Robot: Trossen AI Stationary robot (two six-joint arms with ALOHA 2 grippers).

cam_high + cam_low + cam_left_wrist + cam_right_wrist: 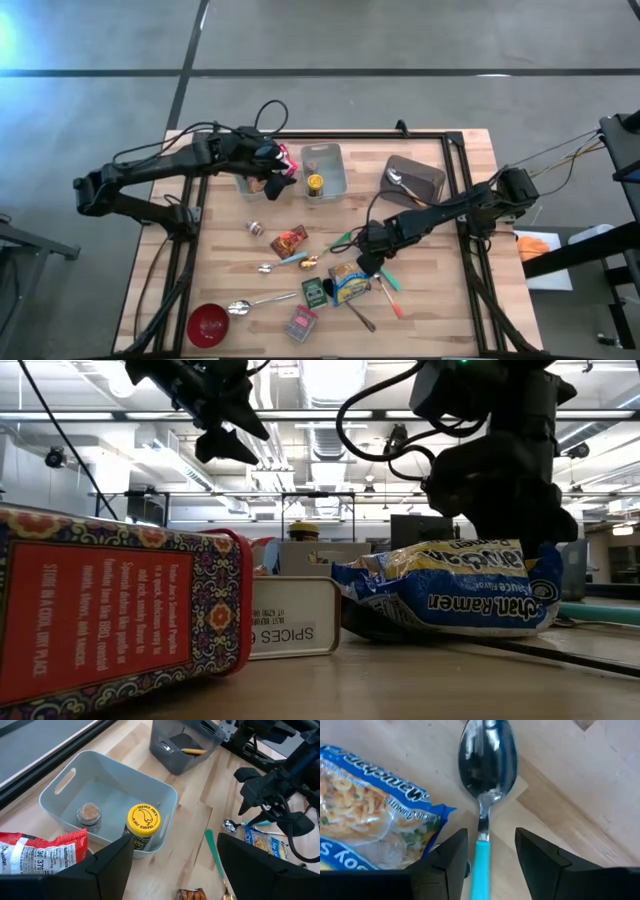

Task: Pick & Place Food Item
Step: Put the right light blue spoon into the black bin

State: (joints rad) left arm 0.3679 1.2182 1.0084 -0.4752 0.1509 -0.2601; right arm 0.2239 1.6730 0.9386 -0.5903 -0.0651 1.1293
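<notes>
A blue and yellow ramen packet [350, 283] [450, 590] [370, 810] lies flat on the wooden table. Beside its end lies a spoon [487, 760] with a blue handle. My right gripper [367, 262] [490, 840] points down there, open, one finger on each side of the handle and apart from it. My left gripper [280, 178] [175, 840] hangs open and holds nothing above a light grey bin [322, 170] [165, 790]. In the bin stand a yellow-lidded jar [143, 820] and a small brown-topped jar [88, 813]. A red and white packet [40, 852] shows beside the bin.
A dark grey bin [413, 180] with cutlery stands at the far right. A red tin [110, 610] and a spices tin [290, 615] lie at the near edge. Snack packets, spoons and a red bowl [208, 323] are scattered over the middle and near left. Black frame rails [455, 190] border the table.
</notes>
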